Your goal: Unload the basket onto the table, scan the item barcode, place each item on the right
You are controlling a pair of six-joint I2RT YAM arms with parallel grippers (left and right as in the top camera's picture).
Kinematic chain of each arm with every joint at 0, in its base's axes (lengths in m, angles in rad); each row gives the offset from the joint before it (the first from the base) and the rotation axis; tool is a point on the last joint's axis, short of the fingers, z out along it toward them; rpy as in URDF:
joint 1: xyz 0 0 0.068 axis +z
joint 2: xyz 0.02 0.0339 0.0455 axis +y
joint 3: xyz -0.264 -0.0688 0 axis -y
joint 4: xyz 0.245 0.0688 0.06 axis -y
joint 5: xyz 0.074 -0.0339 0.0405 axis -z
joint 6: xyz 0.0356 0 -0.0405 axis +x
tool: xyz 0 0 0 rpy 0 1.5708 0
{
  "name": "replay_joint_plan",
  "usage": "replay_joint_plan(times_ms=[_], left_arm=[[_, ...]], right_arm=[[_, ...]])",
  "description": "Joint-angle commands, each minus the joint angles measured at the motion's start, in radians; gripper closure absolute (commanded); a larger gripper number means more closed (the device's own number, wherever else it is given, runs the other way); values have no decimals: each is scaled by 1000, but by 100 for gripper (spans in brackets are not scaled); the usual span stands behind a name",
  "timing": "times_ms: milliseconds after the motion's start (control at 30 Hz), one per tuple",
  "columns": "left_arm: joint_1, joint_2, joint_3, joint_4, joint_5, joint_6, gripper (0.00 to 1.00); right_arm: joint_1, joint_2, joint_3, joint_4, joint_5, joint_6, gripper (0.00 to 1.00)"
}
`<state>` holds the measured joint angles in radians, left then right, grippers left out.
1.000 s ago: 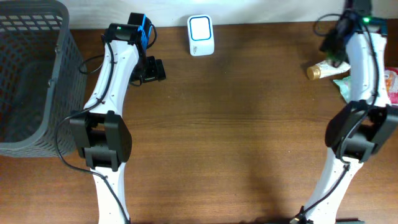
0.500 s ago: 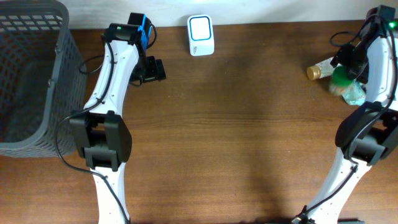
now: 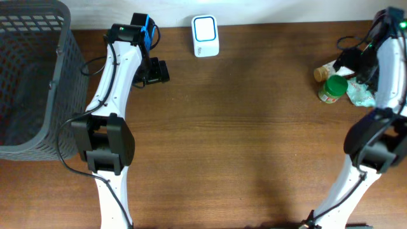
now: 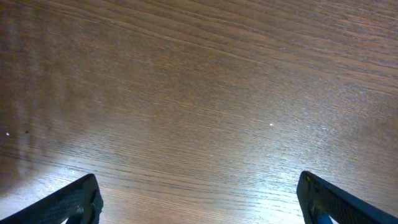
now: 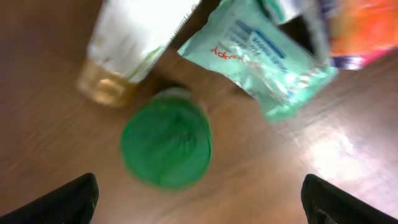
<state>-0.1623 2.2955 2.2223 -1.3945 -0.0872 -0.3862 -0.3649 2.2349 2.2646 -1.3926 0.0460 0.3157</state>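
From overhead, the green-lidded jar (image 3: pixel 331 88) stood upright on the table (image 3: pixel 241 140) at the far right, well apart from the white scanner (image 3: pixel 205 36) at the back edge. Taking the jar as my landmark: the tube with the gold cap (image 3: pixel 325 70) lay just behind it, toward the scanner's edge of the table, and the teal packet (image 3: pixel 360 93) lay just to its right. My right gripper (image 3: pixel 360 63) hung close by the jar, behind and to its right; my left gripper (image 3: pixel 154 71) sat far off across the table, left of the scanner. So the right arm was plainly the nearer one.

In my left wrist view I saw only bare wood, with both of my fingers (image 4: pixel 74 202) spread to the frame's corners and nothing between them.

In my right wrist view the jar (image 5: pixel 165 145) showed lid-on, its long axis pointing straight up at the camera, so I judged a grasp would have to come down around its sides. It sat between my fingertips (image 5: pixel 68 200), nearer the left one, and the fingers stood wide apart, touching nothing. The tube (image 5: pixel 134 43) lay just beyond the jar, the packet (image 5: pixel 261 59) beyond it and to the right, both close enough to crowd a descent.
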Motion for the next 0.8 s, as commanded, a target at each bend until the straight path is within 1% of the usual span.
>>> replay_joint_plan(times_ms=[0,133,200,233,367,533,633,767], left_arm=[[0,-2,-9,-1,-15,-10,1],[-5,-2,-9,-1,-14,-10,1],[-5,-2,-9,-1,-14,-10,1],[-5,-2,-9,-1,-15,-10,1],[-4,-2,-9,-1,-15,-10,1],[-5,-2,-9,-1,-15,-10,1],[-5,-2,-9,-1,-15,-10,1],[-6,-2,-9,-1,-15,-10,1]], right_arm=[[5,-208,44,-77,-98,7,1],[19,-352,43,-233,-178,7,1],[53,-402,37,-306,-159,6,1],[80,-433,19,-306,-154,-17,1],[211,-573,-109,-306,-139,-11,1],[399,-747,-382,-256,-104,-11,1],[464,-849,-530,-268,-90,-11,1],[472,-918,-594,-306,-90,-12,1]])
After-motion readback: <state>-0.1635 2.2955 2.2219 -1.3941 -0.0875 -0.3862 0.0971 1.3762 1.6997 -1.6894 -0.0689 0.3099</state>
